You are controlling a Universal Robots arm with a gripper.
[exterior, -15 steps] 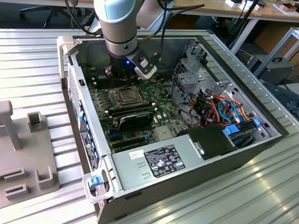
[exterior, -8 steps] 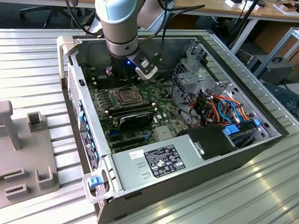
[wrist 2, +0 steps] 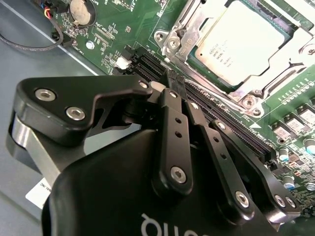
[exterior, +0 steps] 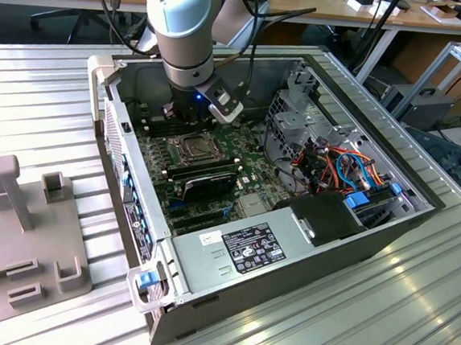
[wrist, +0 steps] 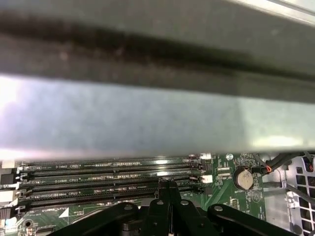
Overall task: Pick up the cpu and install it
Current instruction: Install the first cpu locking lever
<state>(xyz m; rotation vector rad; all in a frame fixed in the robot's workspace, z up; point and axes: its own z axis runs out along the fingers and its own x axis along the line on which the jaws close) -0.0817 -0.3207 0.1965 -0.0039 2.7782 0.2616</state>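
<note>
gripper (wrist 2: 173, 81): the two black fingers are seen pressed together at their tips in both wrist views, with nothing pinched between them; in the first wrist view (wrist: 167, 186) the tips are met in a single point above the memory slots.
fingertips: they are placed over the long black memory slots (wrist 2: 221, 115), just beside the socket; whether a slot is touched cannot be told.
cpu (wrist 2: 241, 42): it is seated flat in the socket, its silver-grey top facing up, near the fingertips but apart from them; it is not held.
socket frame (wrist 2: 184, 37): a bright metal frame is seen around the cpu, with screws at its corners; in the exterior view the socket (exterior: 192, 145) is found mid-board, just in front of the arm's wrist.
memory slots: parallel rows are run along the green board (wrist: 123, 169), between the socket and the case wall.
coin cell (wrist: 243, 178): a round battery is set on the board past the ends of the slots; it is also seen in the second wrist view (wrist 2: 80, 11).
case wall (wrist: 147, 113): a grey metal panel is stood close behind the slots.
arm (exterior: 182, 31): the pale grey arm is reached down into the open case (exterior: 230, 265), which is laid on its side on a ribbed metal table (exterior: 412, 317).
drive bay: orange and blue cables (exterior: 340, 162) are gathered at the exterior view's right of the board.
fixture (exterior: 24, 227): a grey block with upright posts is set on the table at the exterior view's left, well apart from the case.
</note>
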